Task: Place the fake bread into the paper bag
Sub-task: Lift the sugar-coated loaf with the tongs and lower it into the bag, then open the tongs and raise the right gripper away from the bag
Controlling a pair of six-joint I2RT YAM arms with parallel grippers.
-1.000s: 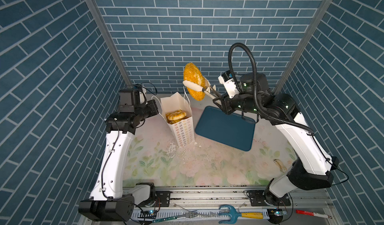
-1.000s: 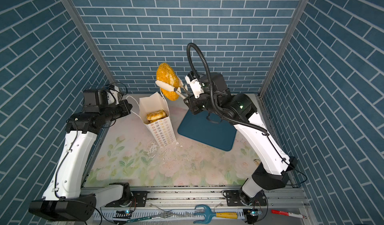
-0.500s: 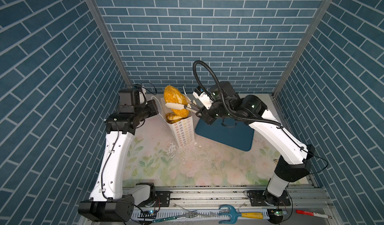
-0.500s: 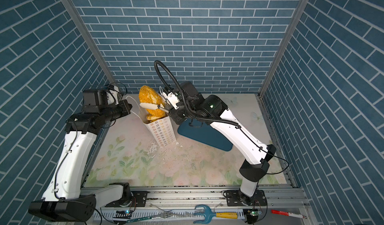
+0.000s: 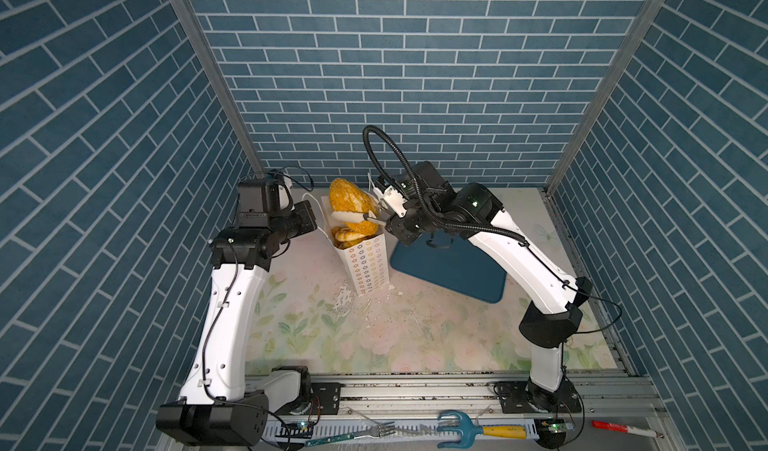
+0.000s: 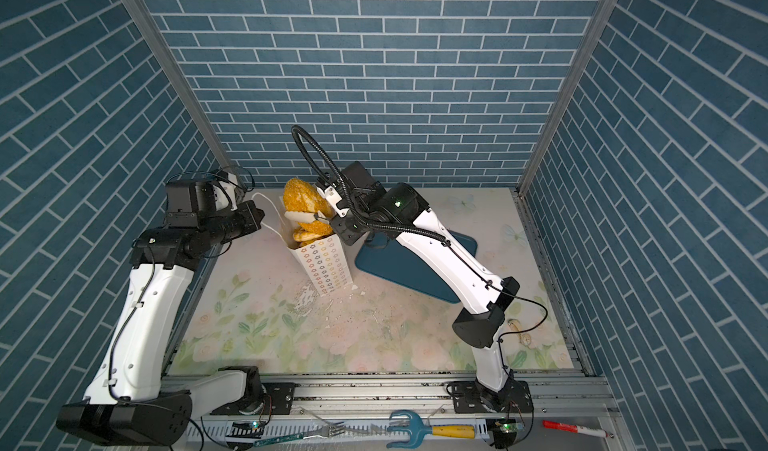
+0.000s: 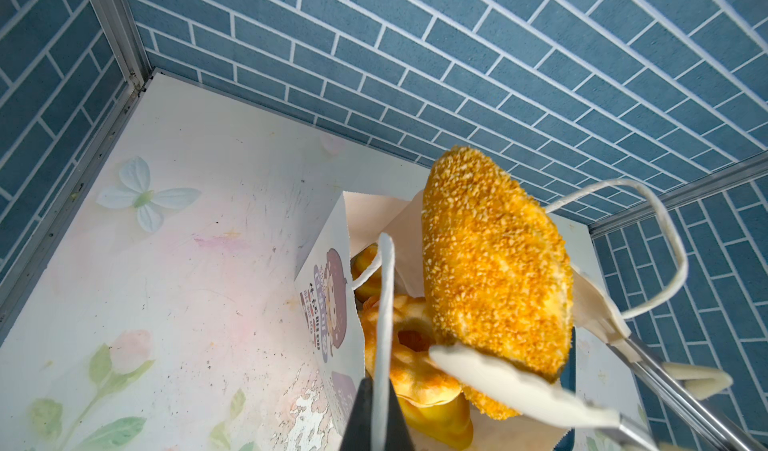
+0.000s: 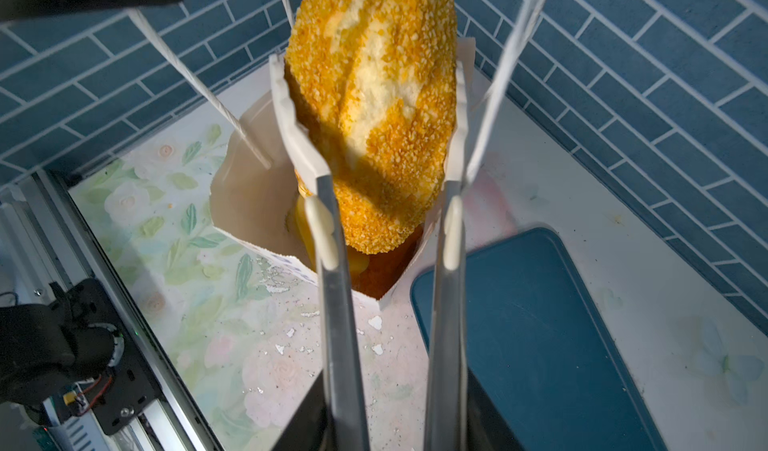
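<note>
In the last second the right gripper [image 8: 372,108] has carried the large seeded loaf [image 7: 494,270] over to the paper bag [image 5: 368,262]. The loaf now stands between its part-spread tongs with its lower end dipping below them into the bag's mouth, though I cannot tell whether it is still pinched, and the left gripper [image 7: 376,411], closed on a cord handle [image 7: 384,295], steadies the bag, so release looks next.

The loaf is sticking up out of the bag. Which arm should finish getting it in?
Right. The right gripper has the loaf between its pads, low end already in the bag. The left gripper is shut on a cord handle, steadying it.
</note>
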